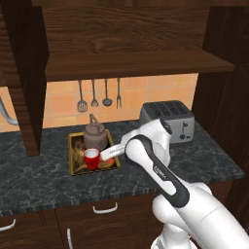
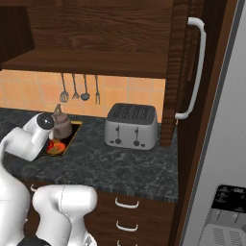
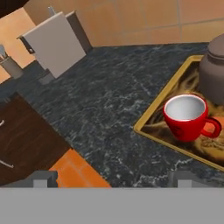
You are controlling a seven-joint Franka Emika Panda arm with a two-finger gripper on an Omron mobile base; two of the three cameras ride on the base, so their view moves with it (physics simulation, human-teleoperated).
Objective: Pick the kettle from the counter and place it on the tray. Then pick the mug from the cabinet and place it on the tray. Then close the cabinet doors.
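Bright red mug [image 3: 188,117], white inside. Brownish-grey kettle [image 1: 95,134]. Gold-yellow rim on tray [image 3: 162,140], dark inside with orange-yellow picture. Grey-black counter [image 3: 109,100], white veining. Dark brown wood cabinet [image 1: 126,39]. Silver toaster [image 2: 131,126]. Orange tiled wall [image 1: 63,102]. White door handle [image 2: 194,72].

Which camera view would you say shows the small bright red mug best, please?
The hand view: the small bright red mug shows whole, with its white inside and handle. In the left base view it is small; in the right base view the arm hides most of it.

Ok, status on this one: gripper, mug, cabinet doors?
Gripper open, empty. Mug on tray beside kettle. Cabinet doors open. Nothing blocking.
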